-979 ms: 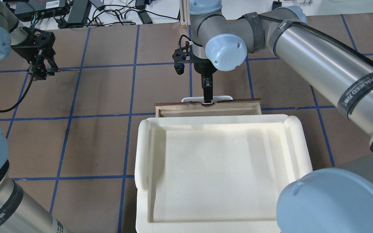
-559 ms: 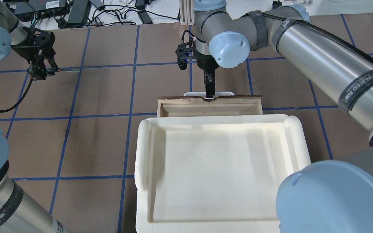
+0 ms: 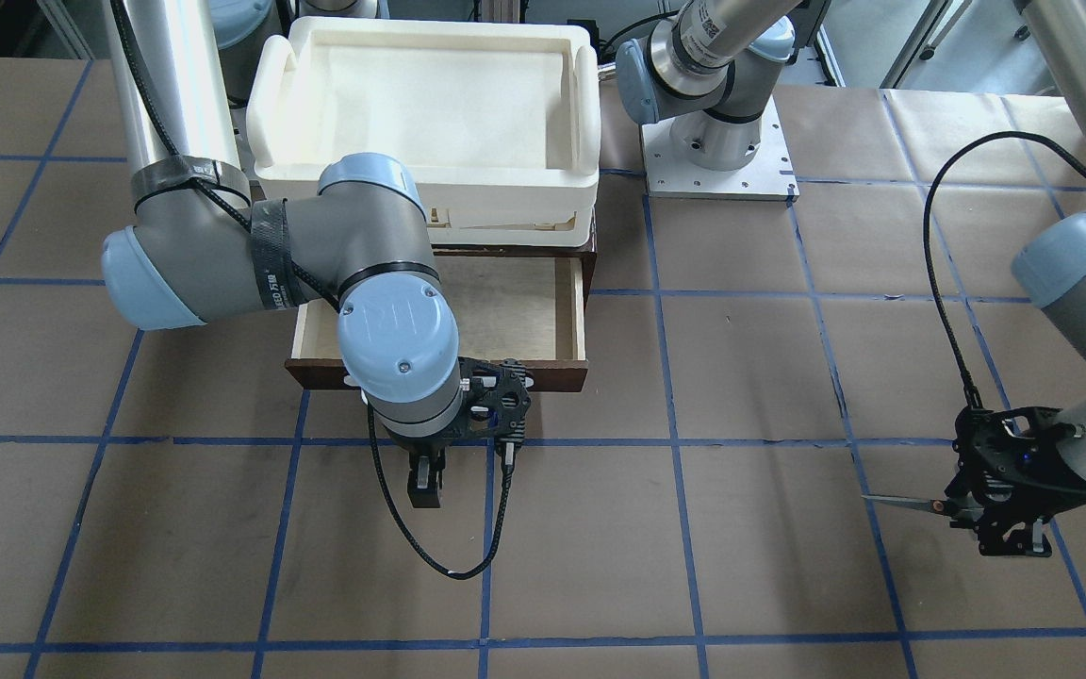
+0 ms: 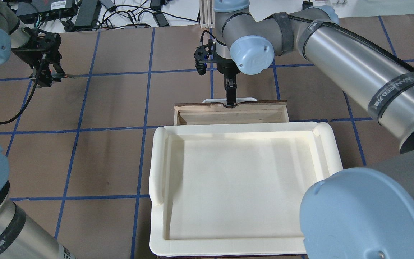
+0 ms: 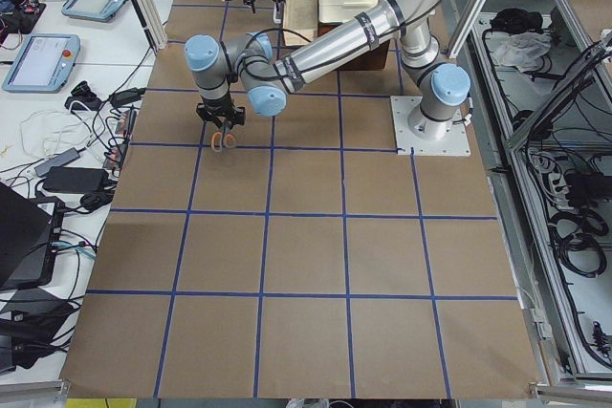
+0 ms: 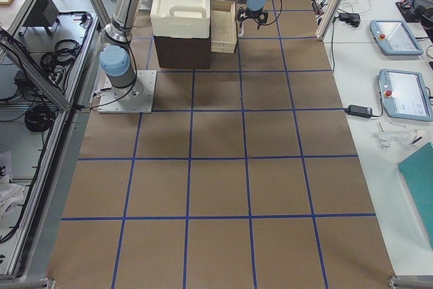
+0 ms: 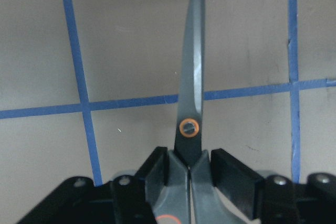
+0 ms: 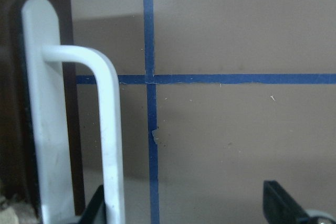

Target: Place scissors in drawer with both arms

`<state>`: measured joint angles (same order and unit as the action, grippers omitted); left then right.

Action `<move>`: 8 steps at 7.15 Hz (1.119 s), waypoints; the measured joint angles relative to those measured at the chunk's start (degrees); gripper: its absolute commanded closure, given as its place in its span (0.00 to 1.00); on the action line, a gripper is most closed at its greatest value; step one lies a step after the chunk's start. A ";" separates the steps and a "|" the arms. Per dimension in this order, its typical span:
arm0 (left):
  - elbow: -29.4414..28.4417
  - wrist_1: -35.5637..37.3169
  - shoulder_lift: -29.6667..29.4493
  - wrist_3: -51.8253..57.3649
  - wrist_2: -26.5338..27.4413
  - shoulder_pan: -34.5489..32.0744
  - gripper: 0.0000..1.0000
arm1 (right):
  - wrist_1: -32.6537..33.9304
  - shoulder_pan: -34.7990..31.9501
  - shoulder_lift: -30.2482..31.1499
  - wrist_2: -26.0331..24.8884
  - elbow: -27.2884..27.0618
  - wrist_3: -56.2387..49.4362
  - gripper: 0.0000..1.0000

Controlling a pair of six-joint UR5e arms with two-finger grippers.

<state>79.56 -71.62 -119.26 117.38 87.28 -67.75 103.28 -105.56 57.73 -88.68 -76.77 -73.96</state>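
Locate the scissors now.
Overhead view, far left: the scissors are clamped in the left gripper, well apart from the drawer.

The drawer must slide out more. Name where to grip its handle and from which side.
Take the white bar handle at mid-span, the right end effector coming down from above with one finger behind the bar: it runs level and stands off the drawer front, leaving a gap.

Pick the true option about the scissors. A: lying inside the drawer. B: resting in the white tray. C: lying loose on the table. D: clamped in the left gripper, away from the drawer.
D: the left gripper is shut on the scissors, blades pointing out over the table, far to the side of the open drawer.
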 measured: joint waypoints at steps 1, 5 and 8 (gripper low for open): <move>-0.01 -0.08 0.47 0.33 0.19 0.10 1.00 | 0.06 0.05 -0.42 0.00 0.88 -0.03 0.00; -0.02 -1.67 2.03 0.85 0.40 0.20 1.00 | 0.17 0.31 -0.68 0.02 1.58 0.02 0.00; 0.27 -3.27 2.30 0.82 0.31 0.19 1.00 | 0.17 0.66 -0.88 0.08 1.76 0.07 0.00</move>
<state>79.82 -74.89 -116.96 118.20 87.58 -67.56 103.44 -104.90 56.85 -88.60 -75.00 -73.90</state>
